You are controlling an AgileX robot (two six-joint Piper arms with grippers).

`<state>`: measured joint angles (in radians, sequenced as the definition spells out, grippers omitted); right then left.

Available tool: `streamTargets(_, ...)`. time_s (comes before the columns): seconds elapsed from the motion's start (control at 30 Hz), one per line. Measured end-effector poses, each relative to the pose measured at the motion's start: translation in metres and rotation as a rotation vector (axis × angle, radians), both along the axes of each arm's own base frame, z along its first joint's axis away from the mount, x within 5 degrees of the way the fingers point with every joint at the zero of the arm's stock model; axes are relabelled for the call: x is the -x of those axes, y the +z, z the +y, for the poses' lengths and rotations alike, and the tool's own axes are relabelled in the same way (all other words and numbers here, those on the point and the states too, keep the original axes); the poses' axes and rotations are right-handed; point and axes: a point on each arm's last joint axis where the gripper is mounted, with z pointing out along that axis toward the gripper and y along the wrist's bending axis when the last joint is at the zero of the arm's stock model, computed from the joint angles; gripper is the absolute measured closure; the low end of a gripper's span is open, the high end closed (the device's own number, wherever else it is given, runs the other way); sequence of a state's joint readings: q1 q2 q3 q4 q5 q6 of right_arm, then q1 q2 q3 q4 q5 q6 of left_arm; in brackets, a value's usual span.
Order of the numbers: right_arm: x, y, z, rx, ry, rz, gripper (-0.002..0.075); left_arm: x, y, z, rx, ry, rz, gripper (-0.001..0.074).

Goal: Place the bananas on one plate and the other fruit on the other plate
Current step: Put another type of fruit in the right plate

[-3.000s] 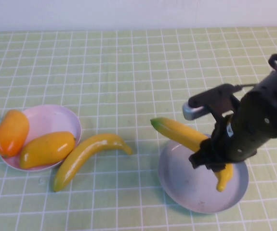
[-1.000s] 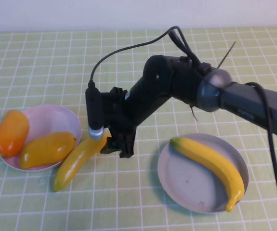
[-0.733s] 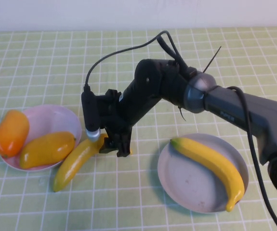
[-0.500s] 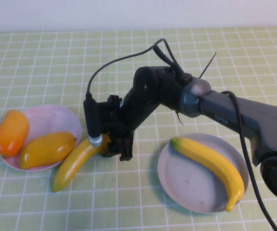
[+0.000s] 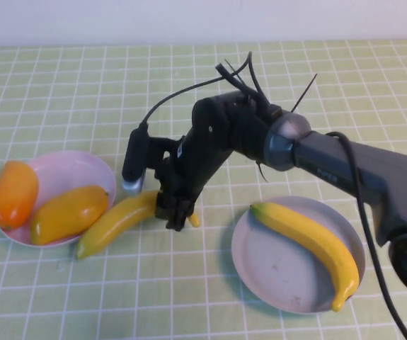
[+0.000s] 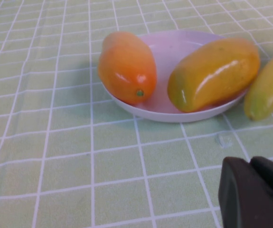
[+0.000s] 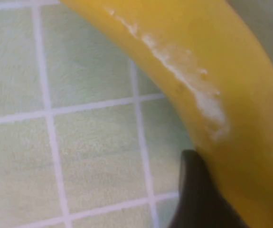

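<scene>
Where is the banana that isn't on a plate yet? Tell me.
In the high view, the loose banana lies on the table left of centre, beside the pink plate, with the right hand at its right-hand end.

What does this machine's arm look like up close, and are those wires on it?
The right arm is dark grey with a rounded silver elbow joint, thin black cables looping over it and a black end effector by a silver-tipped camera. Of the left end effector, only black rounded fingers show.

Glossy, smooth plastic-looking bananas (image 5: 118, 223) and mango-like fruits (image 6: 127, 66); matt checked tablecloth (image 5: 61, 92); smooth plates (image 5: 260, 269).
</scene>
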<state>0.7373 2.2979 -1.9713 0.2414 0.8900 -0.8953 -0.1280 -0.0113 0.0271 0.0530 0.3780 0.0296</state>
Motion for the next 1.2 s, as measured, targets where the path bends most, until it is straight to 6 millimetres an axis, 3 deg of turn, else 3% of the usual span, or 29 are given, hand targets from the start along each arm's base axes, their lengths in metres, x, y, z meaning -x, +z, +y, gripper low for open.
streamTargets(0.27, 0.028, 0.078, -0.017, -0.111, -0.526, 0.092, 0.0415, 0.0, 0.0, 0.0, 0.0, 0.0, 0.0, 0.0731)
streamTargets(0.43, 0.059, 0.105, -0.059, -0.147, -0.887, 0.157, 0.0415, 0.0, 0.0, 0.0, 0.0, 0.0, 0.0, 0.0731)
streamTargets(0.67, 0.118, 0.087, -0.129, -0.139, -1.209, 0.213, 0.0415, 0.0, 0.0, 0.0, 0.0, 0.0, 0.0, 0.0731)
streamTargets(0.77, 0.137, 0.072, -0.149, -0.109, -1.301, 0.25, 0.0415, 0.0, 0.0, 0.0, -0.002, 0.0, 0.0, 0.0731)
streamTargets(0.87, 0.146, 0.057, -0.157, -0.074, -1.367, 0.277, 0.0415, 0.0, 0.0, 0.0, -0.002, 0.0, 0.0, 0.0731)
streamTargets(1.2, 0.15, 0.052, -0.161, -0.022, -1.411, 0.295, 0.0415, 0.0, 0.0, 0.0, -0.002, 0.0, 0.0, 0.0731)
